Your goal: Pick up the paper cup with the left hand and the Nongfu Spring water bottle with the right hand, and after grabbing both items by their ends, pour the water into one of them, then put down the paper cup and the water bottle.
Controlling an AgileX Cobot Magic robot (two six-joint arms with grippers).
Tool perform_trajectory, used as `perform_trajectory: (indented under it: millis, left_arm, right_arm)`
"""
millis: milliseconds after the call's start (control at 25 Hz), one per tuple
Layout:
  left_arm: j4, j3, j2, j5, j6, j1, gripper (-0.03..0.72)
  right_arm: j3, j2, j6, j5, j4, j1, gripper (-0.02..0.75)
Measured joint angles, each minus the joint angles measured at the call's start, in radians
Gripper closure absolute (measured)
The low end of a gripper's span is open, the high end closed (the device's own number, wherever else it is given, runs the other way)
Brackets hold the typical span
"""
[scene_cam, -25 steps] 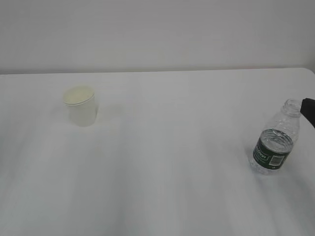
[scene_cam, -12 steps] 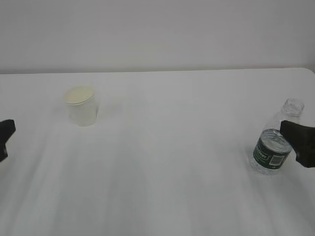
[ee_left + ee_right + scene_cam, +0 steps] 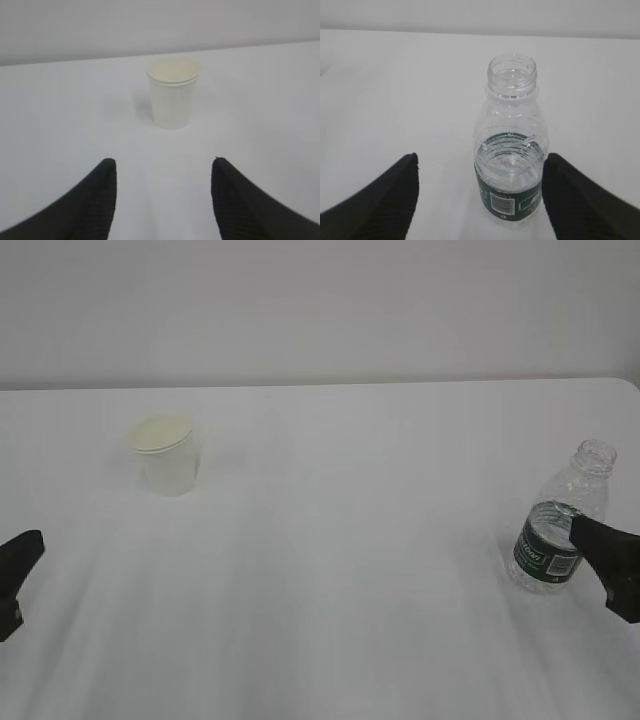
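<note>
Little of the robot shows. The left hand [image 3: 162,200] appears as two matte black fingers [image 3: 80,210], broad at the base and tapering to rounded tips, their inner faces finely ribbed. The right hand [image 3: 480,200] has the same black, wedge-shaped, ribbed fingers [image 3: 385,200]. In the exterior view each is only a dark blunt shape.

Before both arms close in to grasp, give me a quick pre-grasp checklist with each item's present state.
1. paper cup upright, centred ahead of the open left gripper: ok.
2. Nongfu Spring water bottle upright, uncapped: ok.
3. Bottle ahead of the open right gripper, not yet gripped: ok.
4. water in bottle, level near the label top: ok.
5. Cup empty: cannot tell.
6. table between cup and bottle free of obstacles: ok.
</note>
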Motion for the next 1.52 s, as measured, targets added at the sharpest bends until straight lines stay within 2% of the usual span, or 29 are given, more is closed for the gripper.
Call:
perform_trajectory:
  millis: [360, 720, 800, 1000, 1120, 1280, 1520]
  left_arm:
    - [0.055, 0.000, 0.079, -0.006, -0.004, 0.000, 0.258]
    - [0.075, 0.000, 0.081, -0.008, -0.004, 0.000, 0.259]
    - [0.075, 0.000, 0.081, -0.008, -0.004, 0.000, 0.258]
    - [0.075, 0.000, 0.081, -0.009, -0.004, 0.000, 0.259]
    - [0.075, 0.000, 0.081, -0.009, -0.004, 0.000, 0.259]
    - [0.075, 0.000, 0.081, -0.009, -0.004, 0.000, 0.258]
    - [0.075, 0.000, 0.081, -0.009, -0.004, 0.000, 0.259]
  right_arm:
    - [0.020, 0.047, 0.002, -0.032, 0.000, 0.000, 0.164]
    - [0.020, 0.243, -0.042, -0.127, 0.015, 0.000, 0.165]
    - [0.020, 0.303, -0.042, -0.178, 0.018, 0.000, 0.165]
    - [0.063, 0.424, -0.052, -0.468, 0.019, 0.000, 0.165]
    - [0.099, 0.479, -0.082, -0.563, 0.053, 0.000, 0.165]
    - [0.123, 0.549, -0.125, -0.612, 0.110, 0.000, 0.165]
    - [0.123, 0.614, -0.135, -0.625, 0.116, 0.000, 0.165]
